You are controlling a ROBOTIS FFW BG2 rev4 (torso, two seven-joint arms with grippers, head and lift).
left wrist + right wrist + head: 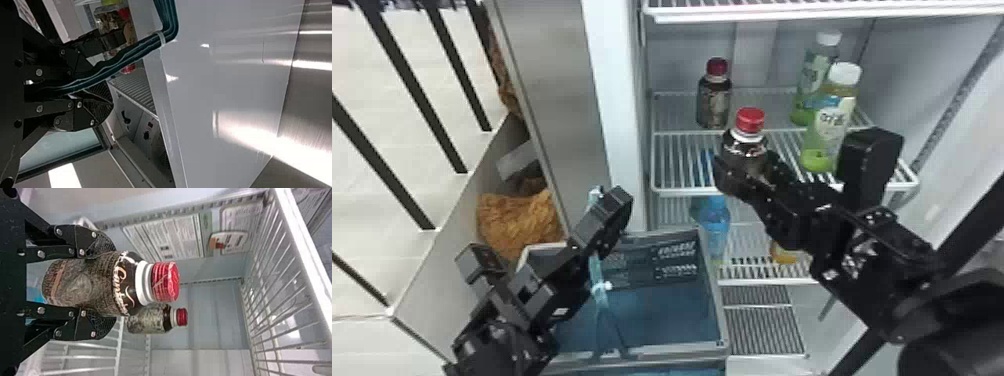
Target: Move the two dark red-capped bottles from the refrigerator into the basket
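Observation:
My right gripper [744, 172] is shut on a dark red-capped bottle [750, 137], held upright near the front of the middle shelf. In the right wrist view the right gripper [111, 284] has its fingers on either side of the bottle's body [88, 282]. The second dark bottle [714, 102] stands upright farther back on the left side of that shelf. My left gripper [602, 220] is shut on the teal handle of the basket [652, 320], below the shelf and to the left. In the left wrist view the handle [129, 56] runs out from the left gripper [106, 98].
Two green bottles with white caps [832, 122] stand at the right of the middle shelf [682, 189], close to my right arm. Below are a blue bottle [716, 220] and an orange one [783, 254]. The refrigerator's side edge [619, 115] rises behind my left gripper.

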